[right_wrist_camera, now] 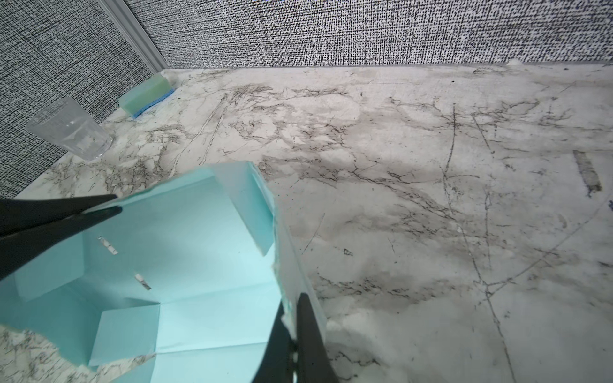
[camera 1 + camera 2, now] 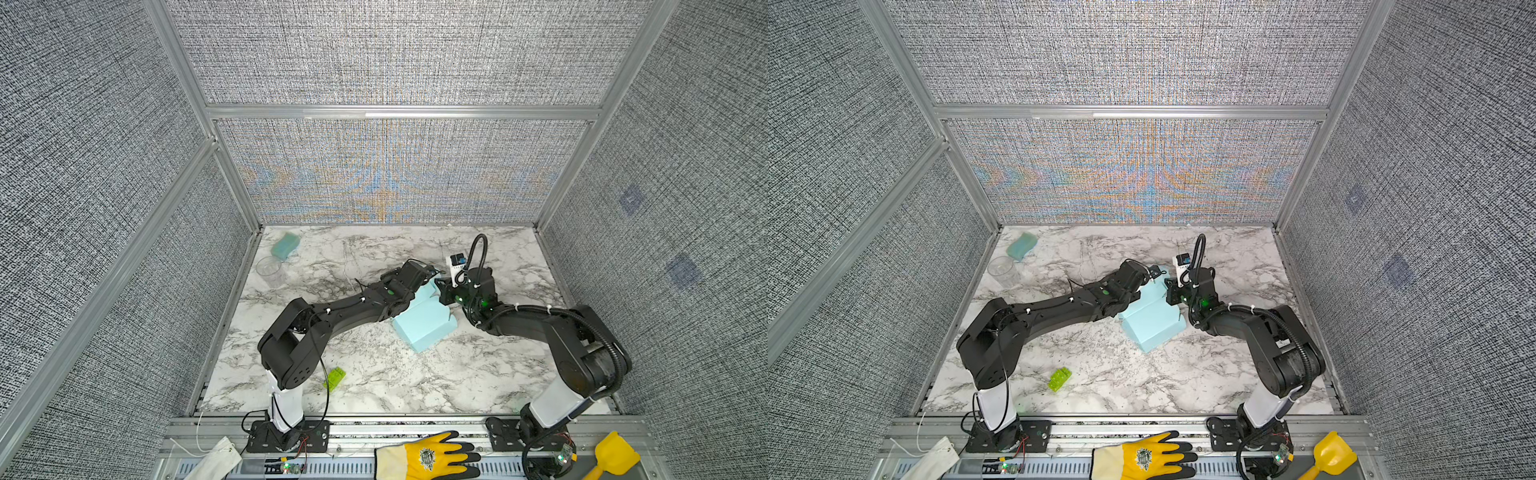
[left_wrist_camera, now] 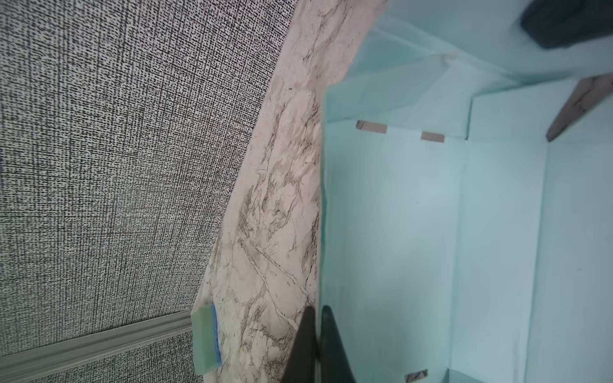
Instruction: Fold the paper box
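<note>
Both top views showed the paper box, half-formed, at mid-frame on the counter, with the two arms meeting at its far end. Left wrist view: the left hand, lower centre, was pinched together on a wall's edge. Right wrist view: the right hand, lower centre, was likewise clamped on another wall. Both walls probably needed raising evenly, without tearing.

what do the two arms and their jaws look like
Left arm and right arm: matte black, white lower segments. Thin black cables with white ties on both; the right adds ribbed black hose. Green lights near each wrist. Jaws slim, black, tapering.
</note>
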